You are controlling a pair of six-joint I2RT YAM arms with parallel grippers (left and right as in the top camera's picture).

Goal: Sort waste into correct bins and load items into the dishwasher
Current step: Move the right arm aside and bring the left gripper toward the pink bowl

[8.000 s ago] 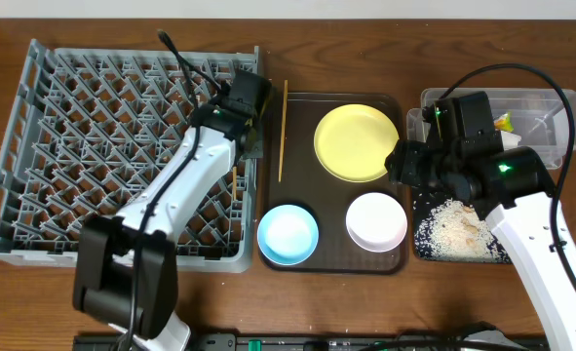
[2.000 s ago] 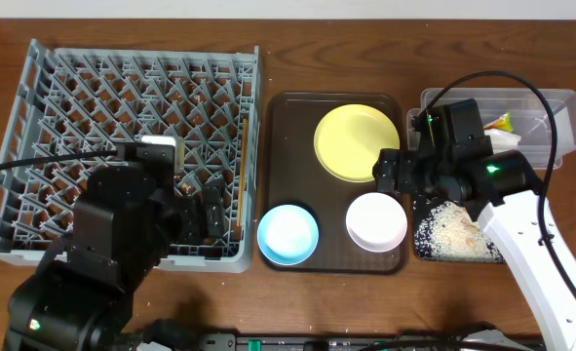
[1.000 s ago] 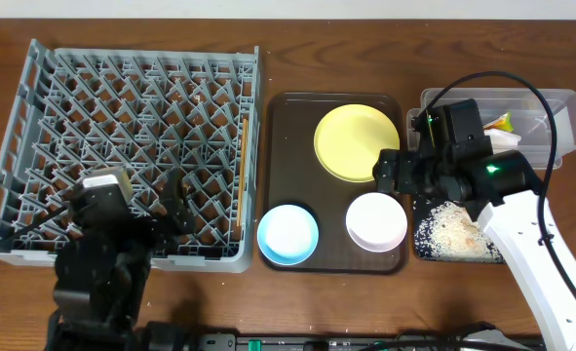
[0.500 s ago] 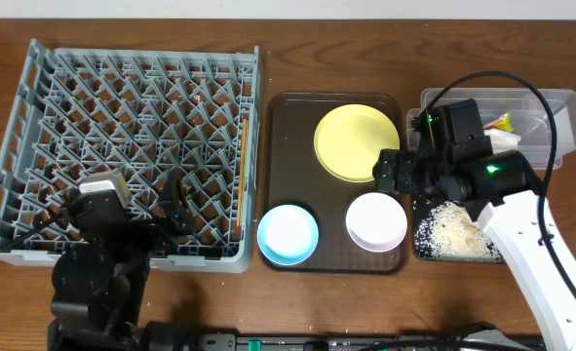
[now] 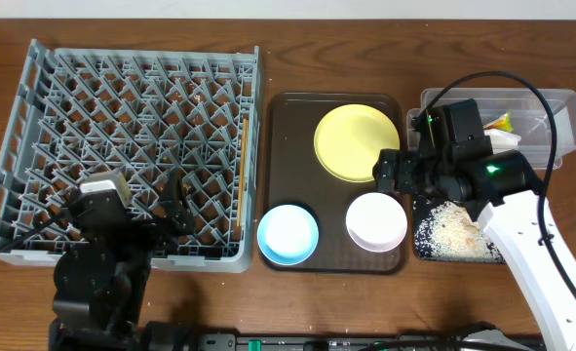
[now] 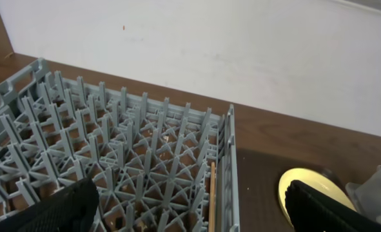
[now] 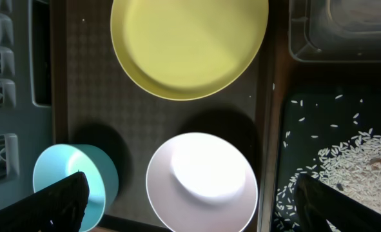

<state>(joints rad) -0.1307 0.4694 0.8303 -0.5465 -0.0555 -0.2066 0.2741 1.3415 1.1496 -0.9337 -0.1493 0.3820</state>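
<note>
The grey dishwasher rack (image 5: 122, 107) fills the left side, with two wooden chopsticks (image 5: 241, 171) lying along its right edge. My left gripper (image 5: 182, 203) hovers open over the rack's near part; in the left wrist view its open gripper (image 6: 190, 216) frames rack pegs (image 6: 113, 148) and a chopstick (image 6: 212, 193). A yellow plate (image 5: 356, 143), blue bowl (image 5: 288, 234) and white bowl (image 5: 376, 221) sit on the brown tray (image 5: 302, 112). My right gripper (image 5: 390, 172) stands open and empty above the white bowl (image 7: 203, 180).
A clear tub (image 5: 546, 102) at the back right holds a green-yellow wrapper (image 5: 503, 122) and a white napkin (image 5: 510, 142). In front of it, a black tray (image 5: 419, 244) holds rice scraps (image 5: 453, 229). The brown tray lies between rack and bins.
The left arm has drawn back from the rack's right edge to its near side, leaving both chopsticks in the rack. Over the last second nothing visibly moves.
</note>
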